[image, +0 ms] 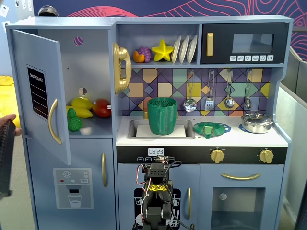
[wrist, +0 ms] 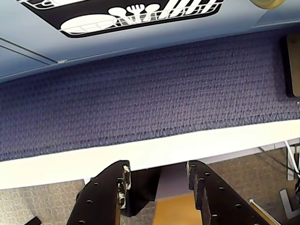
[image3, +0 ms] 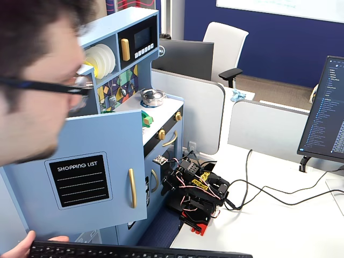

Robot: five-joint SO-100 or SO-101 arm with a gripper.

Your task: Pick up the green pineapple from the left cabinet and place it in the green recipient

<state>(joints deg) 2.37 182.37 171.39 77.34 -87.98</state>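
The green pineapple (image: 73, 120) stands at the front left of the shelf in the left cabinet (image: 88, 76), whose door (image: 42, 91) hangs open. The green recipient (image: 162, 115) stands upright in the sink. My arm (image: 156, 191) is folded low in front of the kitchen's lower doors, far below both; it also shows in the other fixed view (image3: 196, 192). In the wrist view my gripper (wrist: 157, 174) is open and empty, jaws apart, above a white table edge and blue carpet. The pineapple and recipient are hidden in the wrist view.
Yellow fruit (image: 81, 107) and a red fruit (image: 101, 108) lie behind the pineapple. A flat green dish (image: 211, 128) and a metal pot (image: 256, 122) sit right of the sink. A person's hand (image: 8, 123) holds a keyboard (image: 5, 158) by the door; his head (image3: 32, 70) fills one view.
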